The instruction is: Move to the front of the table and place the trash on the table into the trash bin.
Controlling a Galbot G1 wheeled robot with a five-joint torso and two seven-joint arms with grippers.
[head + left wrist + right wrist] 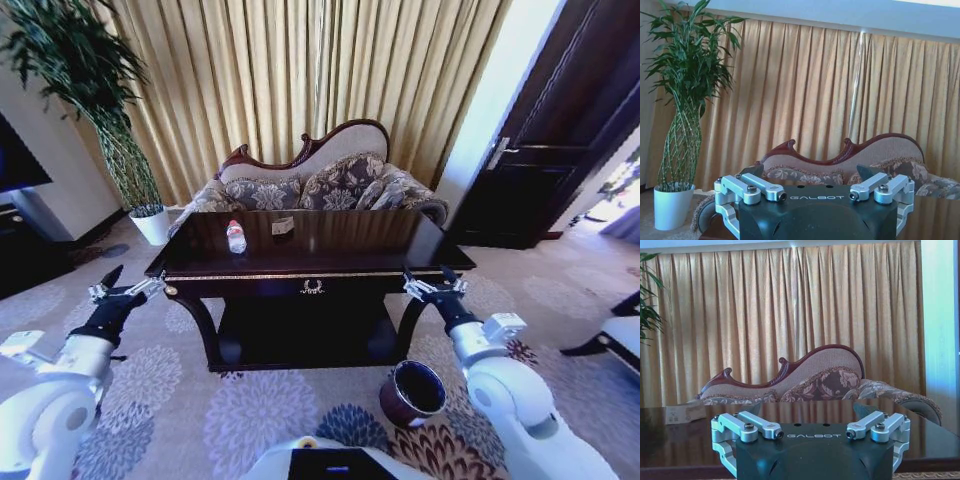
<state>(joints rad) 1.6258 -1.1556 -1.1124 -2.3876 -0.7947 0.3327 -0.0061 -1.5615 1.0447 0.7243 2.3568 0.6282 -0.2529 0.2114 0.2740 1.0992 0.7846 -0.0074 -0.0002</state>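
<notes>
A patterned sofa (pixel 320 185) stands before gold curtains (pixel 300 70), beside a potted plant (pixel 105 110).

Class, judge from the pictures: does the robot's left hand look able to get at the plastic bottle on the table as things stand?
Probably yes: the left hand hangs open at the table corner, and the bottle stands upright nearby on bare tabletop, nothing between them.

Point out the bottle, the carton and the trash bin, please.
bottle (pixel 236 238), head view, on its label.
carton (pixel 283 226), head view, on its front face.
trash bin (pixel 399 407), head view, on its outer wall.
</notes>
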